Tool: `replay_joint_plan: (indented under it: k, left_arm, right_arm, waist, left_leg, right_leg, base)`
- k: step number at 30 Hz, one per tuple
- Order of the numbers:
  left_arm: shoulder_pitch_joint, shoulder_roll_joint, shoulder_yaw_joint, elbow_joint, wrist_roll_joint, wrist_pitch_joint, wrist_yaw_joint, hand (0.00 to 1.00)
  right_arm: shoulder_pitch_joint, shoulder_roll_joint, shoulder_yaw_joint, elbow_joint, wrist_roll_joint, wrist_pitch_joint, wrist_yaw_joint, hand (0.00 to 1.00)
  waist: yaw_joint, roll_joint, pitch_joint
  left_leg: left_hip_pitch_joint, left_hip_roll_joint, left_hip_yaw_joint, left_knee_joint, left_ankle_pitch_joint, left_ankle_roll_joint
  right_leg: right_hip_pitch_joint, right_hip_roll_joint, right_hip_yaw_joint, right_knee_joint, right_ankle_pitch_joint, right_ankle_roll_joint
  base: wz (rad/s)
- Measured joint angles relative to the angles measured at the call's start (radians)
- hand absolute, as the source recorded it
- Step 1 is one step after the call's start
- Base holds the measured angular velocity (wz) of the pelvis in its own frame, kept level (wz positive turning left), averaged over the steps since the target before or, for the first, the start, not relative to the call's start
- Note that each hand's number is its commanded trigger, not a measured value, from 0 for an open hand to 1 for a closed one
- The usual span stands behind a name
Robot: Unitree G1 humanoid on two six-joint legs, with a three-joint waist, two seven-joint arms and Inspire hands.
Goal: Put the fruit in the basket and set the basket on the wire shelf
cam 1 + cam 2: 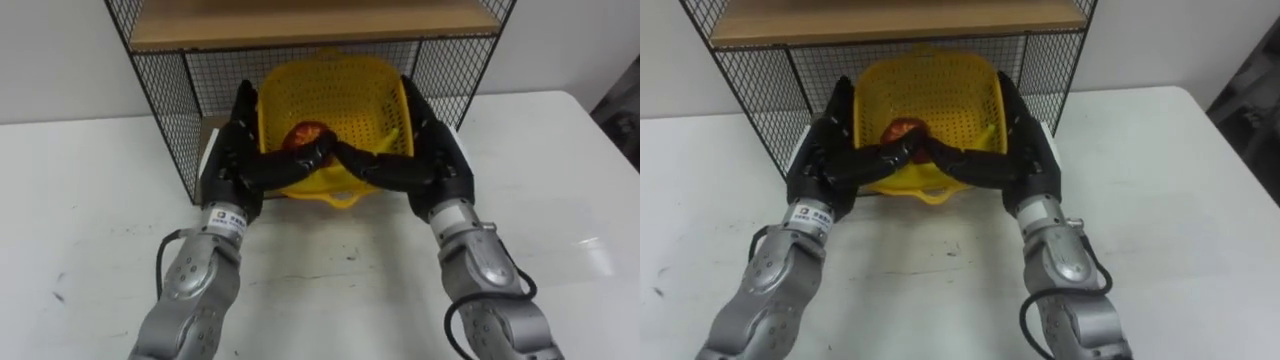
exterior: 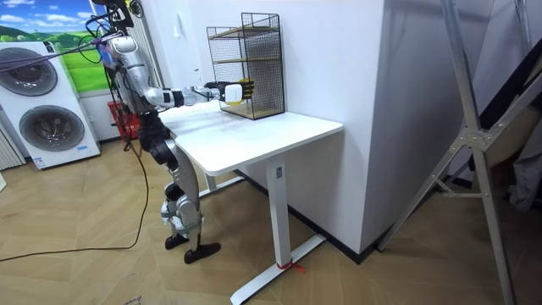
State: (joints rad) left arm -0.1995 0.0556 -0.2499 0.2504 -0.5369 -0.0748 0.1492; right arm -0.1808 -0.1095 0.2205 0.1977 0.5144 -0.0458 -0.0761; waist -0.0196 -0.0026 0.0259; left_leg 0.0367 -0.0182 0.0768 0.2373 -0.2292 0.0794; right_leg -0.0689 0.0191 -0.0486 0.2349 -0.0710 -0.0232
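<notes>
**Ana:** White surface (image 1: pixel 560 200) by a plain wall, with a wire shelf (image 1: pixel 160 90) at the far side and a wooden board (image 1: pixel 300 25) across its top. Where is the basket?

**Ben:** The yellow basket (image 1: pixel 330 90) is partly inside the shelf's bottom bay, under the board. Its near edge pokes out toward the robot. I cannot tell whether it rests on the bottom or hangs just above it. A red fruit (image 1: pixel 305 135) lies inside, beside a yellow-green piece (image 1: pixel 388 140) I can't name for sure.

**Ana:** And the hands?

**Ben:** The left robot hand (image 1: pixel 235 165) is on the basket's left side and the right robot hand (image 1: pixel 435 160) is on its right. Fingers lie straight along the outer walls. Both thumbs hook over the near rim and almost meet in front of the fruit, with each hand open around the basket.

**Ana:** How will it handle?

**Ben:** I'd judge it light, since it looks like thin perforated plastic. The walls probably bow if squeezed hard, and the rim looks the stiffest place to hold. The fruit is round and loose, so it could roll if the basket tips.

**Ana:** Any risks?

**Ben:** The fingers run close to the shelf's side mesh and could snag as the basket goes deeper.
</notes>
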Motion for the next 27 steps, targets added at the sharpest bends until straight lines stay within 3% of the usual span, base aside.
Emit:
replay_joint_plan:
  k: [6,9,12,17,21,27]
  left_arm:
    - [-0.12,-0.037,0.049,0.129,-0.022,0.058,0.061,0.0]
    - [-0.147,-0.039,0.049,0.154,-0.023,0.08,0.086,0.0]
    - [-0.218,-0.049,0.08,0.232,-0.032,0.121,0.105,0.0]
    - [-0.314,-0.059,0.151,0.313,-0.062,0.163,0.109,0.0]
    - [-0.334,-0.054,0.181,0.329,-0.081,0.186,0.109,0.0]
    - [-0.351,-0.041,0.199,0.329,-0.08,0.241,0.113,0.0]
  right_arm:
    - [-0.083,0.025,0.002,0.075,-0.002,0.056,-0.042,0.0]
    - [-0.112,0.03,0.004,0.119,0.006,0.066,-0.049,0.0]
    - [-0.188,0.039,0.002,0.179,0.044,0.116,-0.098,0.0]
    - [-0.312,0.035,-0.017,0.294,0.089,0.142,-0.112,0.0]
    - [-0.405,0.067,-0.051,0.409,0.146,0.153,-0.132,0.0]
    - [-0.435,0.075,-0.077,0.431,0.207,0.156,-0.141,0.0]
  waist:
    - [0.0,0.0,0.0]
    - [-0.001,0.0,-0.0001]
    - [0.007,-0.001,-0.0007]
    - [0.03,-0.001,-0.0009]
    - [0.028,-0.004,-0.0024]
    - [0.028,-0.004,-0.0024]
  left_leg:
    - [0.003,0.001,0.003,-0.022,0.013,-0.003]
    - [0.007,0.001,0.004,-0.029,0.016,-0.004]
    - [0.01,0.003,0.005,-0.035,0.02,-0.007]
    - [0.027,0.005,0.023,-0.036,0.026,-0.01]
    - [0.029,0.005,0.026,-0.035,0.026,-0.01]
    - [0.025,0.005,0.026,-0.036,0.026,-0.01]
  right_leg:
    - [-0.004,0.0,-0.002,-0.016,0.011,-0.003]
    - [-0.003,0.0,-0.004,-0.016,0.011,-0.003]
    - [-0.006,-0.002,-0.006,-0.015,0.012,-0.006]
    - [-0.001,-0.001,-0.003,-0.015,0.014,-0.008]
    - [0.002,-0.003,-0.008,-0.015,0.015,-0.01]
    - [0.001,-0.003,-0.01,-0.023,0.015,-0.01]
  base:
    - [-0.02]
    - [-0.02]
    - [-0.01]
    - [-0.08]
    - [-0.04]
    - [0.0]
